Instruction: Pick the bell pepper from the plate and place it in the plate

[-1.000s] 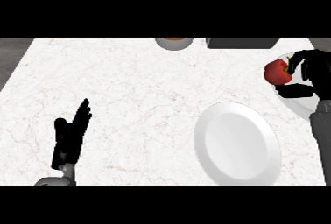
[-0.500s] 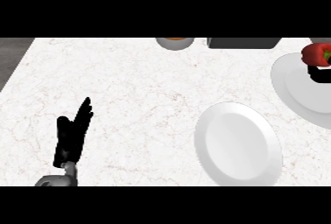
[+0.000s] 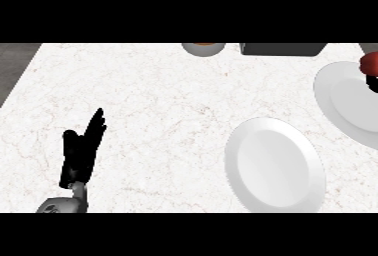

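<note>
Marble counter (image 3: 170,100) fills the frame. At lower left the left hand (image 3: 80,152) rests with straight fingers pointing up, holding nothing, its grey forearm entering from the bottom edge. A white plate (image 3: 275,165) lies at lower right. A second plate (image 3: 341,102) sits at the right edge, partly cut off. The red bell pepper (image 3: 370,64) shows at the upper right edge, over that second plate, with a sliver of the black right hand (image 3: 371,83) just below it; whether its fingers are curled cannot be told.
</note>
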{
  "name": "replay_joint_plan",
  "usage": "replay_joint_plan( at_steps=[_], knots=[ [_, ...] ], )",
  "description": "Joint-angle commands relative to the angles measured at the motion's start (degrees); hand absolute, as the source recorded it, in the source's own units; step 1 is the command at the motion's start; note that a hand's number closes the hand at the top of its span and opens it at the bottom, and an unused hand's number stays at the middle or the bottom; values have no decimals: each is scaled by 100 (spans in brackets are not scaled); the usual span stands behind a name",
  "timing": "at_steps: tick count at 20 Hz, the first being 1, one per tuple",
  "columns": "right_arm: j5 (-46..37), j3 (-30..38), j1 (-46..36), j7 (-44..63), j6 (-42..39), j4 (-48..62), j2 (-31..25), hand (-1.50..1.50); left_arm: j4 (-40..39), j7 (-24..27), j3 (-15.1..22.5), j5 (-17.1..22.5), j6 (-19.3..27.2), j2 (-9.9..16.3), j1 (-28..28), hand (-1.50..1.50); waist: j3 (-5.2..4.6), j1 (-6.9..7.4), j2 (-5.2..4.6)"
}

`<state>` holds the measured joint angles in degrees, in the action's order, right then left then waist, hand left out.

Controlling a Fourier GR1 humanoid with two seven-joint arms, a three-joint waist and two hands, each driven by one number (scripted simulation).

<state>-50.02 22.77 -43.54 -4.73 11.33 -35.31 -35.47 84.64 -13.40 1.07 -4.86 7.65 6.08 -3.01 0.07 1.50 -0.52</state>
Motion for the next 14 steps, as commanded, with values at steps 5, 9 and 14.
replay_joint_plan(
  at_steps=[5, 9, 14],
  knots=[
    [-26, 77, -316, -665, -607, 1698, -546, 150, -124, 239, -9, 7, -33, -59, -7, 0, 9, 100, -45],
    [-143, -29, -131, -847, -1241, 2207, -786, 150, -302, 181, 44, -77, 15, -113, -154, 0, 18, 139, -97],
    [-119, -5, -423, -1100, -1666, 2520, -885, -150, -268, 149, 18, -115, -1, -50, -254, 0, 22, 165, -92]
  ],
)
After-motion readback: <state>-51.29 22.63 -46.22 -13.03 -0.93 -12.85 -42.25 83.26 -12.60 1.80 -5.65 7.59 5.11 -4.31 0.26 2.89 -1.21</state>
